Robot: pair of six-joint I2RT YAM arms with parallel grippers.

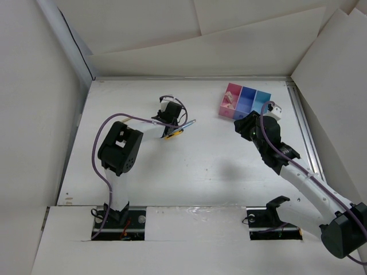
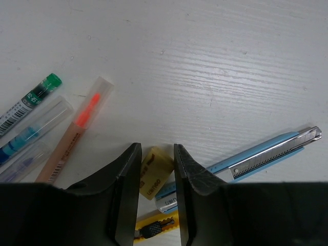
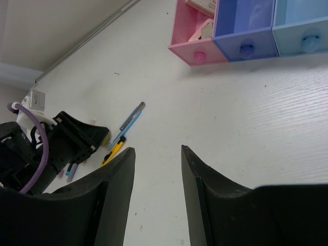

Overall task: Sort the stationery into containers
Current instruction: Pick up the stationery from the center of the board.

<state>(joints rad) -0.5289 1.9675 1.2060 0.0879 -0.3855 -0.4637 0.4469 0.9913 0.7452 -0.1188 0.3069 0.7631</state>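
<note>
- Left wrist view: left fingers (image 2: 125,184) straddle a beige eraser (image 2: 155,172) on the tabletop (image 2: 205,61); I cannot tell whether they grip it.
- Either side of them, pens (image 2: 77,128) and a blue cutter (image 2: 266,154) lie unsorted.
- Right fingers (image 3: 115,189) stand open and empty; well ahead of them, only the pink container (image 3: 187,48) holds anything.

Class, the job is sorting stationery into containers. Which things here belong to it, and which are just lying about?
Belongs to the job: eraser, highlighter, green-capped pen, blue cutter, yellow cutter; pink bin, dark blue bin, light blue bin.

Not part of it: purple cable, white boards, metal rail.
</note>
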